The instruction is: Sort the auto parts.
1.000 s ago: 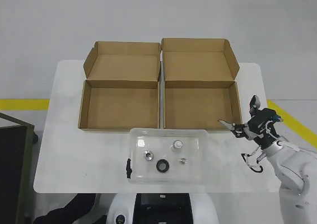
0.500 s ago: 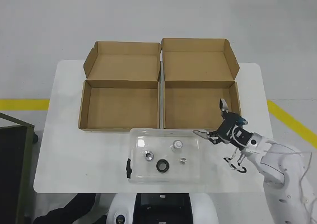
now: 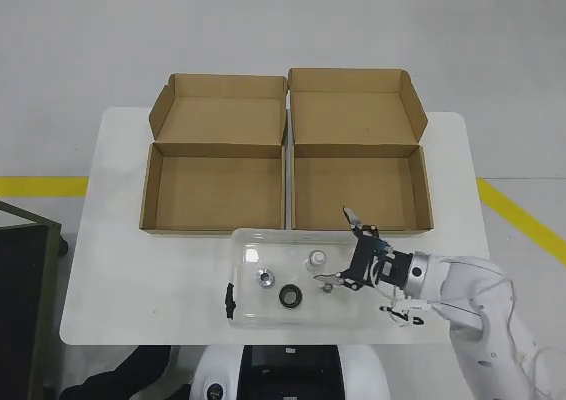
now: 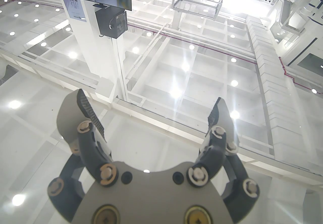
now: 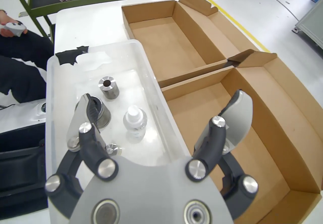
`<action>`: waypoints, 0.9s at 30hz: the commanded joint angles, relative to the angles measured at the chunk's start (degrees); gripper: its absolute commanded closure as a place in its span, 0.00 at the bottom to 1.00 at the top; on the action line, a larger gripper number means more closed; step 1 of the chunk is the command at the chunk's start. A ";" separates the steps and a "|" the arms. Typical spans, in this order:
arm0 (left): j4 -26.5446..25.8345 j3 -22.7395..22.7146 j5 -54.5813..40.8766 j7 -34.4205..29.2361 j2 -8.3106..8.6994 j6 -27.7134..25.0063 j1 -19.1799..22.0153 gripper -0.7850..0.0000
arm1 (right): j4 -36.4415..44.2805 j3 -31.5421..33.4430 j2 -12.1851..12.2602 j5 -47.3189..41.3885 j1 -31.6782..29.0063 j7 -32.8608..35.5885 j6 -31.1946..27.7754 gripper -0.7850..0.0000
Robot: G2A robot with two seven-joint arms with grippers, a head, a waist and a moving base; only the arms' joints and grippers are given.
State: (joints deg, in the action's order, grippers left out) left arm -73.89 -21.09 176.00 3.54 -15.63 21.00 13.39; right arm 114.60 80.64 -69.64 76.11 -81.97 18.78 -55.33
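White table (image 3: 113, 200) bears an open cardboard box (image 3: 213, 192), a second box (image 3: 358, 192) alongside, and a clear bin (image 3: 273, 240)

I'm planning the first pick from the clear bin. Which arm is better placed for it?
Right, probably. The right end effector is open at the end of the bin, close to the metal parts. The left end effector, also open, points up at the ceiling, away from the table.
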 commanded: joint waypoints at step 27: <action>0.00 0.00 0.00 0.00 0.00 0.00 0.00 0.00 | -1.83 -7.37 2.34 11.50 2.33 1.29 -2.67 0.14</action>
State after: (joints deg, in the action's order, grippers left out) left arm -73.89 -21.09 176.00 3.54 -15.63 21.00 13.39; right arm 112.83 73.31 -67.37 87.57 -79.66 20.10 -58.00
